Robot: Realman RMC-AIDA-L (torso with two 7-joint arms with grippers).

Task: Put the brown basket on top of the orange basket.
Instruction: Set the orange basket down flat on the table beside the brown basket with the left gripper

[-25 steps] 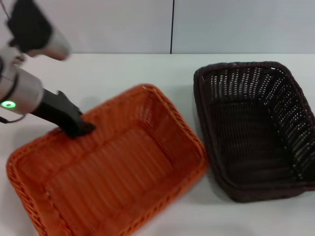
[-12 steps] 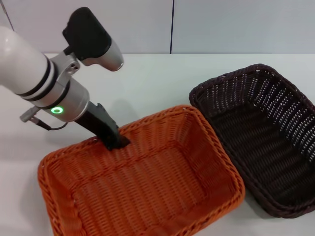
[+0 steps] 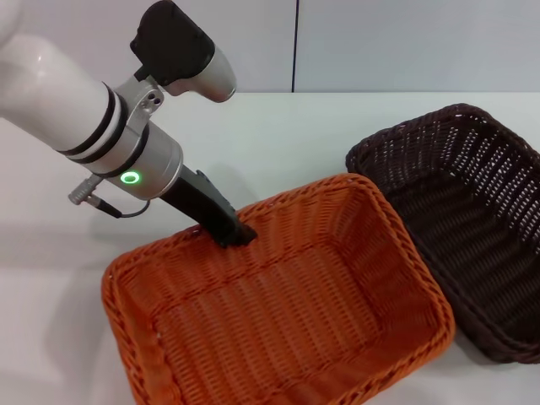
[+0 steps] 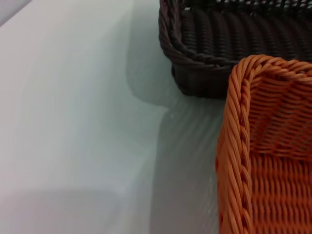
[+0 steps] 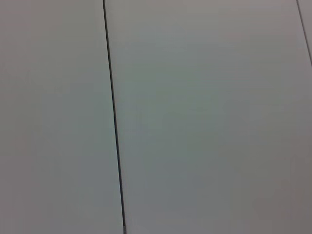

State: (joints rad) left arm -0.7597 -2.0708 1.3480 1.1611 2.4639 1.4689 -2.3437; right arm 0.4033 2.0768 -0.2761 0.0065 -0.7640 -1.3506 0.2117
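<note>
The orange basket (image 3: pixel 287 321) is at the front middle of the white table in the head view, its right side against the brown basket (image 3: pixel 472 228), which stands at the right. My left gripper (image 3: pixel 234 236) is shut on the orange basket's far rim, its dark fingers reaching down over the braid. The left wrist view shows the orange basket's corner (image 4: pixel 273 146) close to the brown basket's corner (image 4: pixel 229 39). My right gripper is out of view; its wrist view shows only a wall panel with a dark seam.
The white table (image 3: pixel 278 143) stretches bare behind the baskets up to a pale wall with a dark vertical seam (image 3: pixel 295 46). My left arm (image 3: pixel 84 118) reaches in from the upper left above the table.
My left gripper has moved to the right, taking the orange basket with it. The basket has turned and now meets the brown basket, which has shifted to the right.
</note>
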